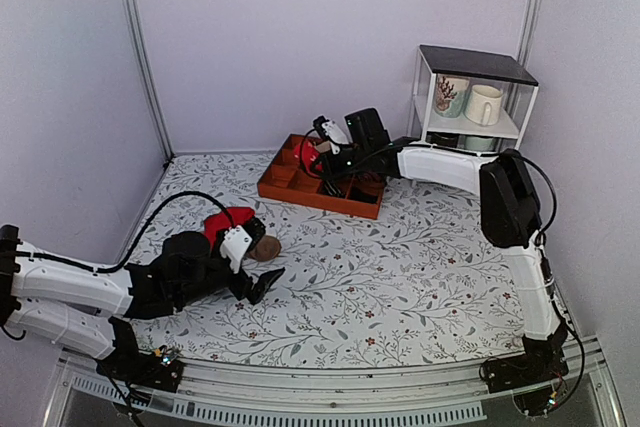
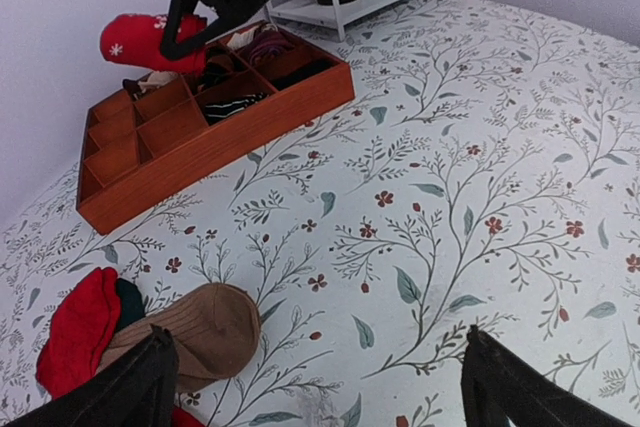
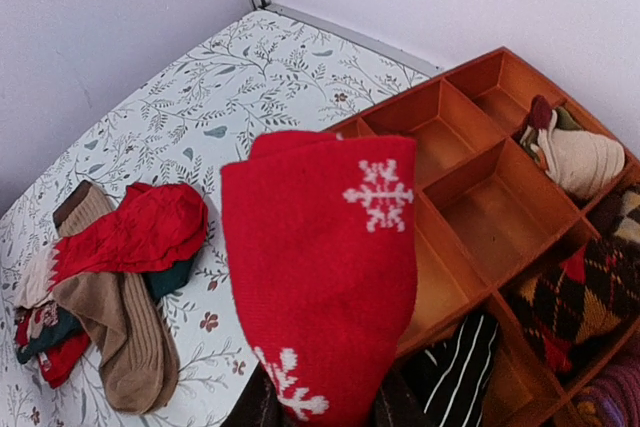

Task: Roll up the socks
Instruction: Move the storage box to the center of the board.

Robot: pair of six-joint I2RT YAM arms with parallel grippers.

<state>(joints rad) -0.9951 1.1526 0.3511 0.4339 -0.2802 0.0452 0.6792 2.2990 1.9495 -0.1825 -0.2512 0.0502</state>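
Socks (image 3: 320, 277) in right pincer (image 2: 186, 35)

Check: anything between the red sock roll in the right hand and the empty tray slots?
Nothing visible. The sock roll hangs in the right hand over the tray; the slots nearest it are bare.

The counter (image 1: 400, 287) was covered by a white cloth printed with grey-green twigs and small red flowers. A white-framed shelf rack (image 1: 475, 64) with a dark top panel stood at the counter's far right corner. A white mug (image 1: 484, 105) stood on the rack's middle shelf, with a patterned mug (image 1: 450, 95) to its left. Plain pale-lilac walls (image 1: 300, 37) rose behind the rack and to its right. One aluminium post (image 1: 532, 2) ran up the wall corner just behind the rack. A second post (image 1: 140, 52) stood well to the rack's left. Lighting was even and shadows were soft.
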